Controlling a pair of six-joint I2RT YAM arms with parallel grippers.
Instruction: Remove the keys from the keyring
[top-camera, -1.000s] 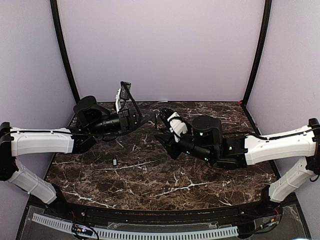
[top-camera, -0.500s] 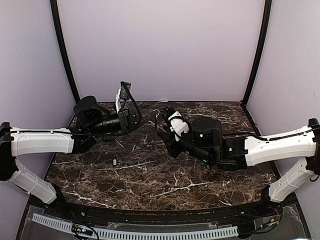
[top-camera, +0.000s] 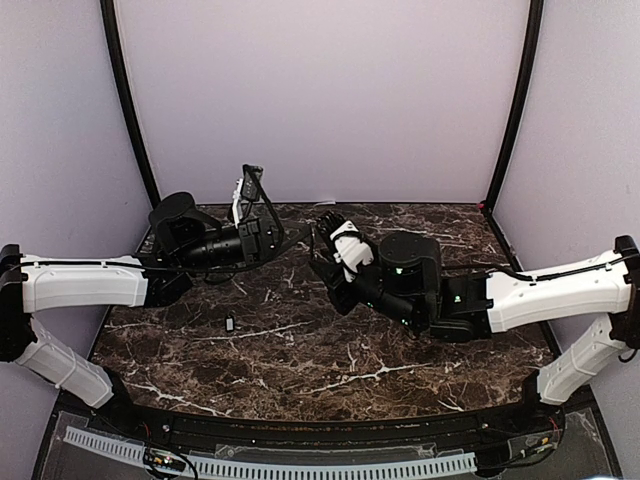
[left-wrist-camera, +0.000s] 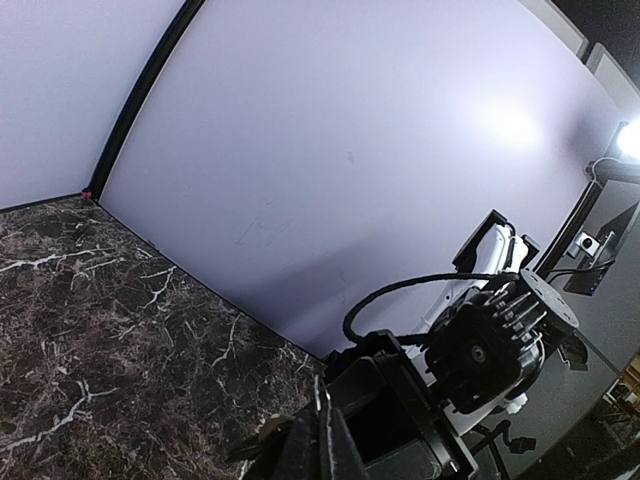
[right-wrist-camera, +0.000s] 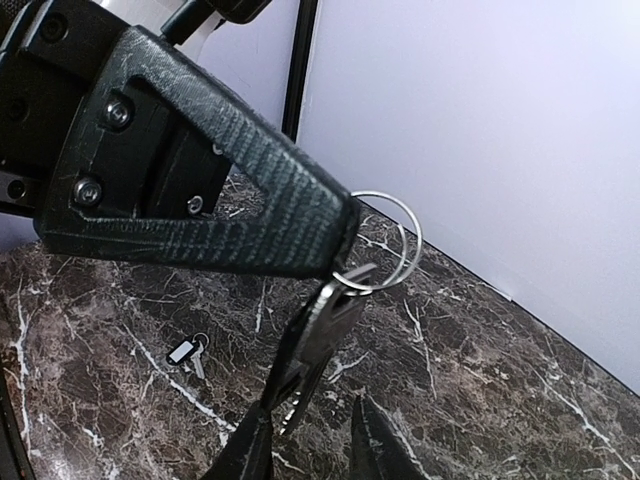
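The keyring (right-wrist-camera: 400, 245) is pinched at the tip of the left gripper (left-wrist-camera: 322, 425), whose fingers are pressed together with only a sliver of wire showing between them in the left wrist view. In the right wrist view, one dark, textured left finger (right-wrist-camera: 250, 210) is seen reaching across from 9 o'clock, and the silvery loop stands out from its tip toward 3 o'clock, held in the air above the marble tabletop (top-camera: 300, 370). The keys (right-wrist-camera: 322, 320) hang from the ring as a dark bunch slanting toward 7 o'clock. Their lower ends are met by the right gripper (right-wrist-camera: 312, 445), whose fingers are set narrowly apart, one on each side. Whether the keys are touched by those fingers cannot be told. In the top view, both grippers are found together at about 12 o'clock from the table's middle. A loose key (top-camera: 230, 323) is lying flat on the marble toward 8 o'clock, well apart from both grippers.
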